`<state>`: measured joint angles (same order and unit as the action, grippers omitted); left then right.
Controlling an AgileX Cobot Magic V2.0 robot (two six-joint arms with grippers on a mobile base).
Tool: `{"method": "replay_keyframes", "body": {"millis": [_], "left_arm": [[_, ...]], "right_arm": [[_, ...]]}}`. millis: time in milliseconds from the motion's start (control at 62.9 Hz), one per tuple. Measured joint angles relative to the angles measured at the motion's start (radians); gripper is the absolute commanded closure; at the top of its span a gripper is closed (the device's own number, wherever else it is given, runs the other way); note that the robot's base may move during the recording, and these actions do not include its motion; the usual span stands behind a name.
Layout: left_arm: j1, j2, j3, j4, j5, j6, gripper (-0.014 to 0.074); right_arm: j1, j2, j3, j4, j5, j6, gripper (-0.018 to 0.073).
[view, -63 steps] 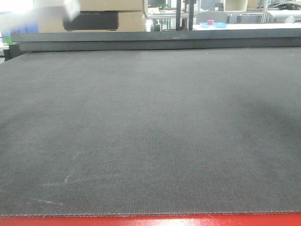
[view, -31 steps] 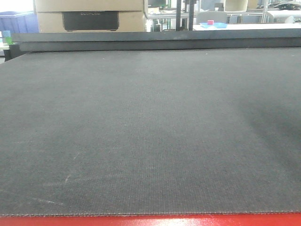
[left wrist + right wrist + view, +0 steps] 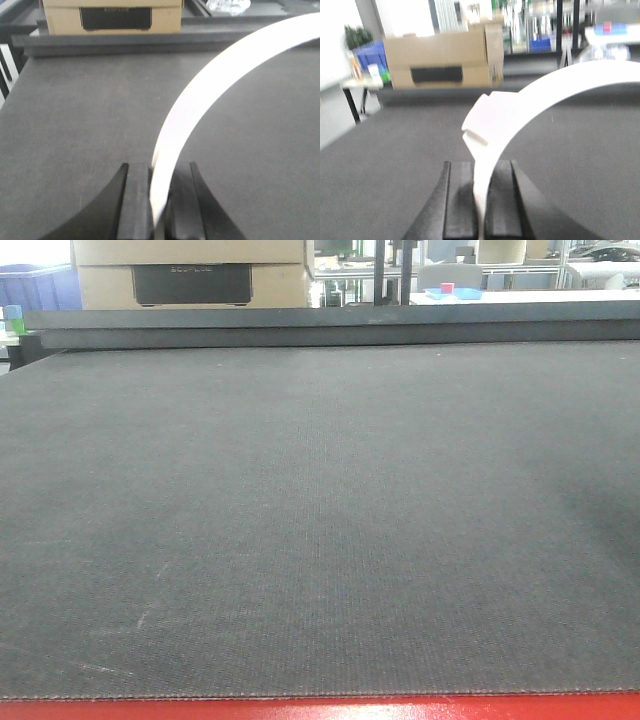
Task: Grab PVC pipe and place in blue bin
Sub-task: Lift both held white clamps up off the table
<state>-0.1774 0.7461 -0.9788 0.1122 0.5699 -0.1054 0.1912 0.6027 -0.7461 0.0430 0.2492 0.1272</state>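
Spreading across all three views is the dark grey worktop (image 3: 320,520), with a cardboard box (image 3: 112,17) beyond its far edge. The white PVC pipe (image 3: 200,100) arches up and rightward above the worktop, its end pinched in the left pincer (image 3: 159,200), closed tight on it. The right pincer (image 3: 480,200) likewise clamps a white curved length; whether it is the same pipe, I cannot tell.

A cardboard box (image 3: 190,275) stands beyond the dark grey mat (image 3: 320,520).
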Motion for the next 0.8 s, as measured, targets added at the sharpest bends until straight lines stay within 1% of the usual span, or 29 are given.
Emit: {"method": "replay_keyframes", "body": {"millis": [143,254,318,382,588,668,795], "left_arm": [[0.000,0.000,0.002,-0.044,-0.083,0.000,0.0707],[-0.002,-0.002,0.004,-0.069,-0.109,0.000,0.0707],[-0.002,-0.013,0.012,-0.071,-0.121,0.000,0.0707],[-0.002,-0.039,0.036,-0.071,-0.162,0.000,0.0707],[-0.002,-0.151,0.175,-0.066,-0.369,0.000,0.0707],[-0.002,-0.176,0.215,-0.063,-0.403,0.000,0.0707],[-0.002,-0.182,0.231,-0.062,-0.416,0.000,0.0707]], "right_arm": [[0.000,-0.012,0.000,0.000,-0.031,0.000,0.0720],[0.000,-0.012,0.000,-0.002,-0.031,0.000,0.0720],[0.000,-0.012,0.000,-0.002,-0.031,0.000,0.0720],[0.000,-0.012,0.000,-0.002,-0.031,0.000,0.0720],[0.000,-0.012,0.000,-0.002,-0.029,0.000,0.0720],[0.000,-0.012,0.000,-0.002,-0.029,0.000,0.0720],[0.000,-0.012,0.000,-0.002,-0.029,0.000,0.0720]]}}
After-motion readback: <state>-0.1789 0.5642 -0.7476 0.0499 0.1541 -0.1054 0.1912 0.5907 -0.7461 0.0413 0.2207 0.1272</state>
